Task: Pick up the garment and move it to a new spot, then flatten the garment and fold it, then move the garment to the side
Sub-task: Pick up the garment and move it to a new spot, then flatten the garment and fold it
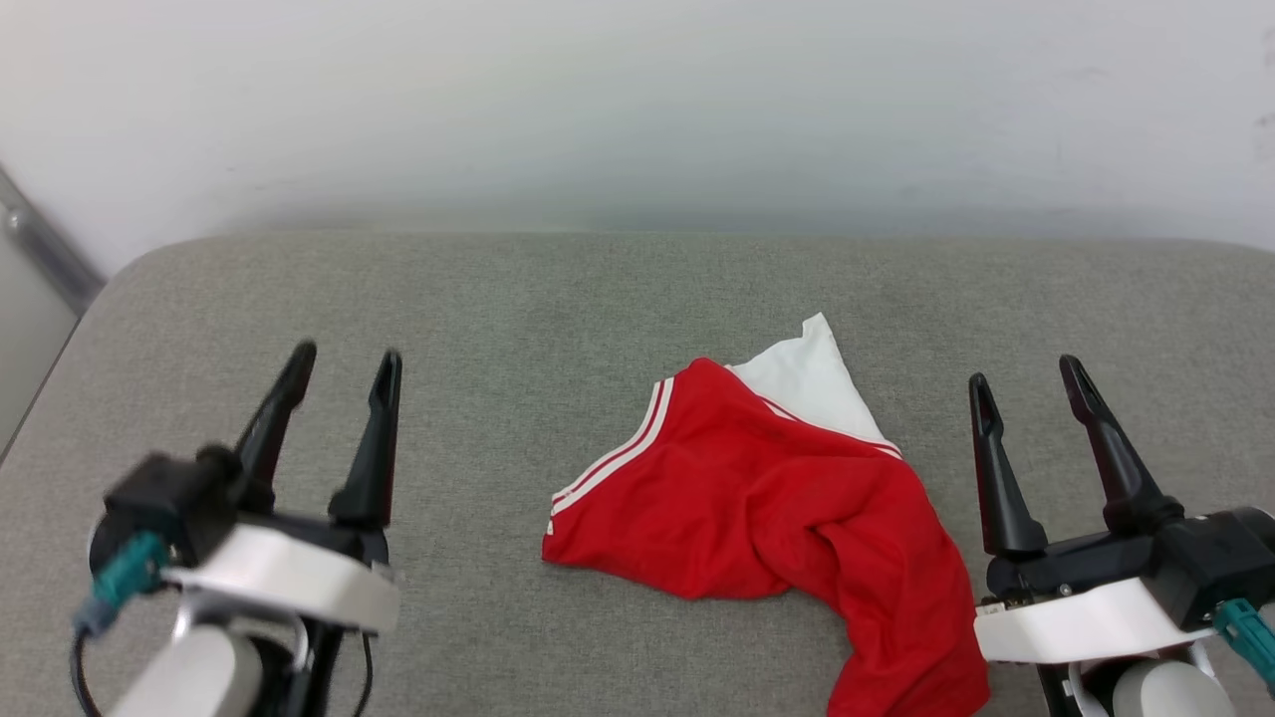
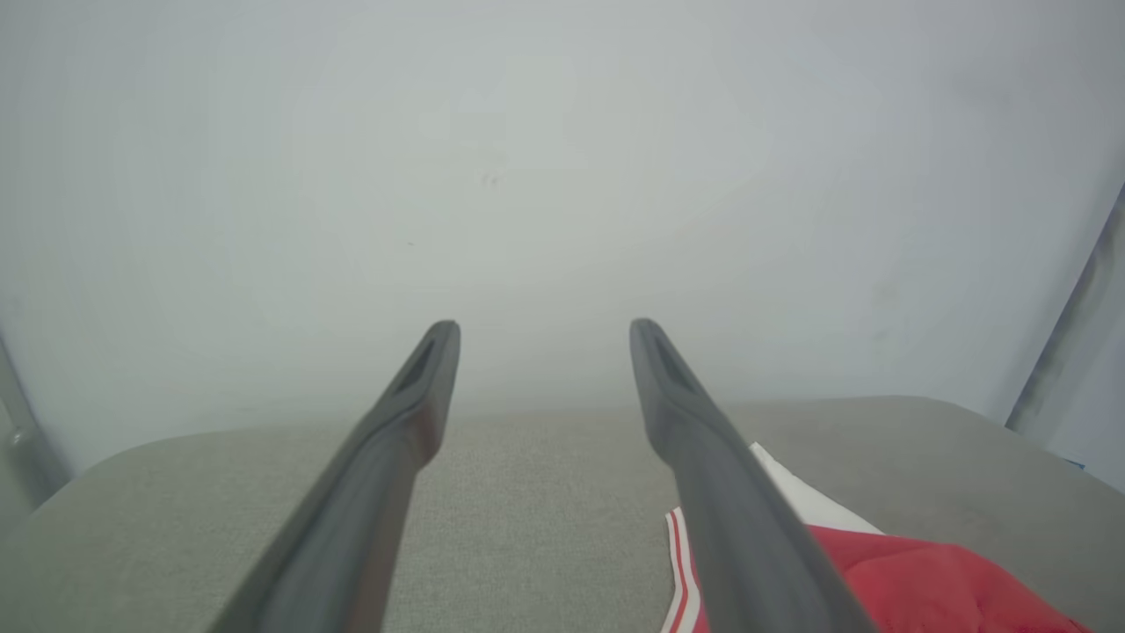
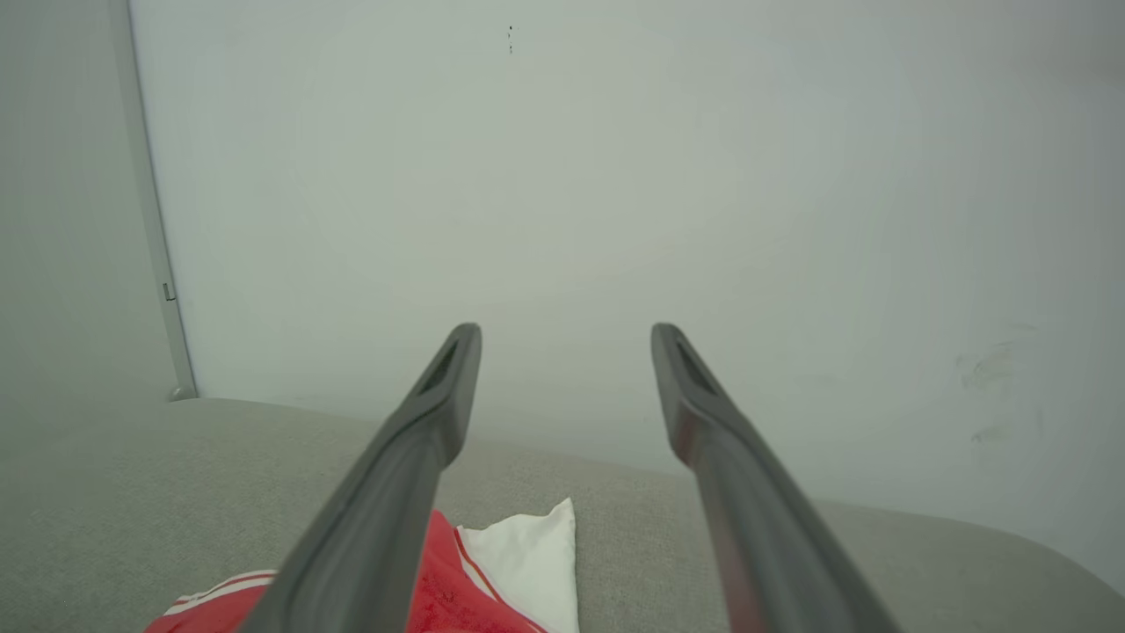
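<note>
The garment lies crumpled on the grey cushioned surface, right of centre: red body, a white sleeve pointing toward the wall, white stripes along one edge. A red tail of it runs down to the bottom edge of the head view beside my right arm. Its chest lettering is hidden. My left gripper hovers open at the lower left, well apart from the cloth. My right gripper stands open just right of the garment, holding nothing. The left wrist view catches the garment at its lower right, and the right wrist view has the garment at its lower left.
A pale wall rises right behind the cushioned surface. A grey metal strip runs along the far left corner. Bare grey fabric stretches across the left half and the back of the surface.
</note>
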`<state>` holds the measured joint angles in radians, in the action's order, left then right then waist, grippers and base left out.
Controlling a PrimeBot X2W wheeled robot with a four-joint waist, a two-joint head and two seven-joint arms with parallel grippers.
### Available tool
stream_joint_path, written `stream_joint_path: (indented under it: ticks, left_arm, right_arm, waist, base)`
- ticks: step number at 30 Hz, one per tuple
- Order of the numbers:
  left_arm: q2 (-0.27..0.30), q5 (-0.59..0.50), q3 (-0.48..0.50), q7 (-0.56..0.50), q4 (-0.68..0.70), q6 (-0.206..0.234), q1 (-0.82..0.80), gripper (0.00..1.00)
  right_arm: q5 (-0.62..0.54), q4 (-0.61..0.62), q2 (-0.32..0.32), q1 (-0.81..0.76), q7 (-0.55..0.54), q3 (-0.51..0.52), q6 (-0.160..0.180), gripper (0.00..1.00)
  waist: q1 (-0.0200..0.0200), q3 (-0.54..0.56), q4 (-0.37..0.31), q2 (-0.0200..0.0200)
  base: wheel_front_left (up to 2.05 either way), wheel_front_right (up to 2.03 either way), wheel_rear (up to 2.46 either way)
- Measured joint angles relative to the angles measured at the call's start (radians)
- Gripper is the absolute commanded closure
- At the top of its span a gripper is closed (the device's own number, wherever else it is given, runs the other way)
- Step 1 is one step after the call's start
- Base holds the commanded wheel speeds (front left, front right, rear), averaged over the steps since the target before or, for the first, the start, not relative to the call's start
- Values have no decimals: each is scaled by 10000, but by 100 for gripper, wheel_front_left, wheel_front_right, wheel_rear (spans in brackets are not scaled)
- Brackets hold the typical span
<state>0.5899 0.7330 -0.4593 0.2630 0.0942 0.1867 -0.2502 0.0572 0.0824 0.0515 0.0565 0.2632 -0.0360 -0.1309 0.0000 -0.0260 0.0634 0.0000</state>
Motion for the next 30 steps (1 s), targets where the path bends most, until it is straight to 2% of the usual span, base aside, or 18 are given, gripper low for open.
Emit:
stream_joint_path:
  ticks: [5, 9, 15, 18, 20, 23, 26, 30]
  left_arm:
    - [-1143, -1662, 1014, 0, 426, -105, 1708, 0]
    - [-2173, -2299, 1666, 0, 665, -499, 2267, 0]
    - [-2863, -3060, 2293, 0, 627, -1227, 2613, 0]
    - [-3078, -3358, 2477, 0, 552, -1542, 2600, 0]
    - [-3269, -3499, 2550, 0, 510, -1770, 2544, 0]
    - [-3532, -3611, 2865, 0, 460, -1971, 2463, 0]
    - [-3797, -3753, 3187, 0, 451, -2236, 2332, 0]
    - [-4092, -3983, 3446, 0, 382, -2545, 2134, 0]
  right_arm:
    - [-29, -115, 0, -162, 0, -73, 0, 0]
    - [27, -121, 0, -162, 0, -23, 0, 0]
    - [174, -201, 0, -174, 0, 84, 0, 0]
    - [309, -456, 2, -126, -487, 251, 0, 0]
    - [146, -481, 50, 122, -1158, 265, 0, 0]
    - [6, -518, 278, 615, -2721, 456, 0, 0]
    - [238, -550, 828, 1043, -4648, 257, 0, 0]
    - [859, -550, 1952, 1981, -7298, -211, 0, 0]
  waist:
    - [-1, 65, 92, 0]
    - [0, 36, 131, 0]
    - [0, -160, 247, 0]
    - [0, -356, 337, 0]
    - [0, -494, 427, 0]
    - [1, -764, 573, 0]
    - [1, -1060, 764, 0]
    - [1, -1492, 1059, 0]
  base:
    - [0, 0, 0]
    - [0, 0, 0]
    - [0, 0, 0]
    - [0, 0, 0]
    - [0, 0, 0]
    - [0, 0, 0]
    - [0, 0, 0]
    - [0, 0, 0]
